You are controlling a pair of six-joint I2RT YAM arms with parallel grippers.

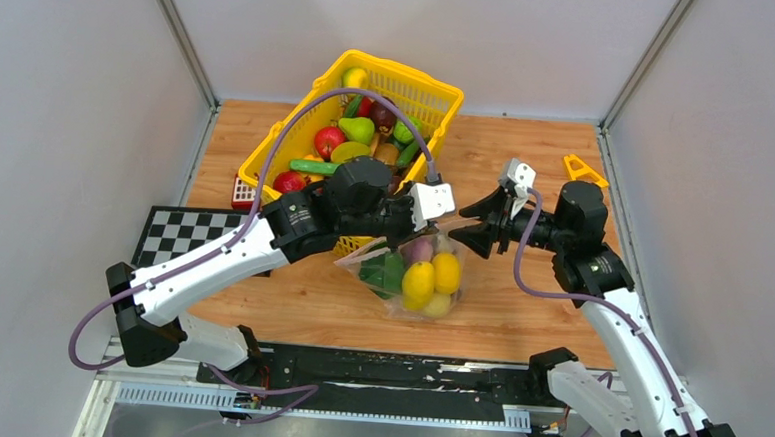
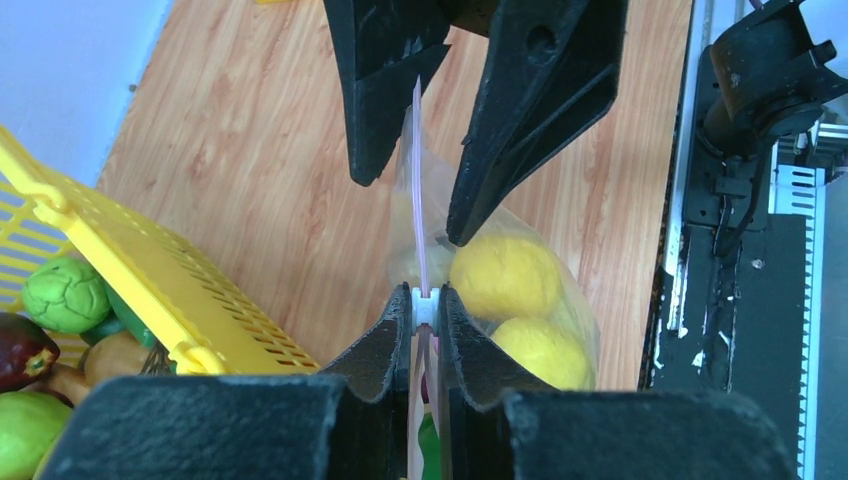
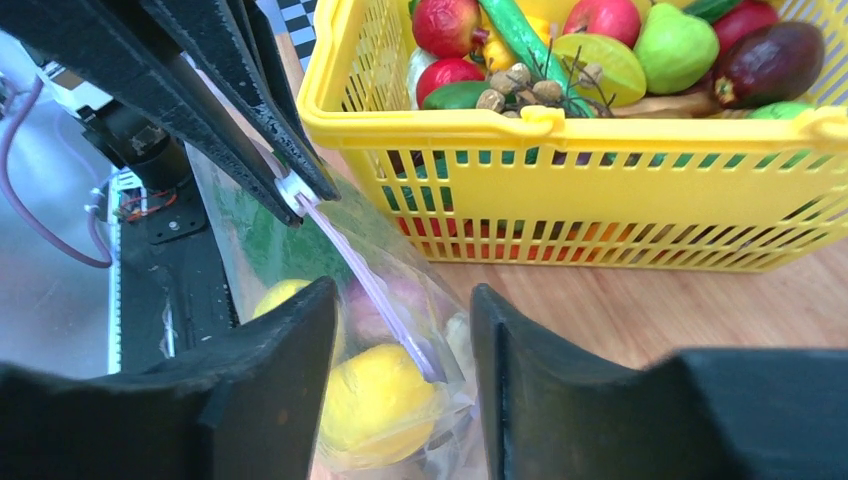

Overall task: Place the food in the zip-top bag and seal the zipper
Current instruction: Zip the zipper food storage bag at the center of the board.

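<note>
Nearest to the arm bases, the zip-top bag (image 1: 391, 297) hangs from the left gripper above the wooden table (image 1: 518, 321), a little in front of both arms. Inside it I see two yellow lemons (image 1: 431, 276), something green and something purple, so a part of the food (image 1: 418, 280) is already in.

At the mouth of the bag, the left gripper (image 2: 425, 305) is clenched on the zipper (image 2: 420, 250), exactly at a small white tab (image 2: 425, 310), and it holds the pink strip standing on its edge. The right gripper (image 2: 412, 205) is released: its jaws stand apart, one on each side of the strip, and neither touches it. Whether the strip is already pressed shut along its length, I cannot tell.

I judge that the step in hand is the sealing. To do it well, the left gripper should keep the strip stretched and straight, and the right jaws should close squarely on the pink strip itself, not on the clear film below it. Then a slow slide along the strip is better than a pull upward, because the bag could tip and the lemons could roll.

Behind the bag, the yellow basket (image 1: 267, 152) holds many more fruits and vegetables.
</note>
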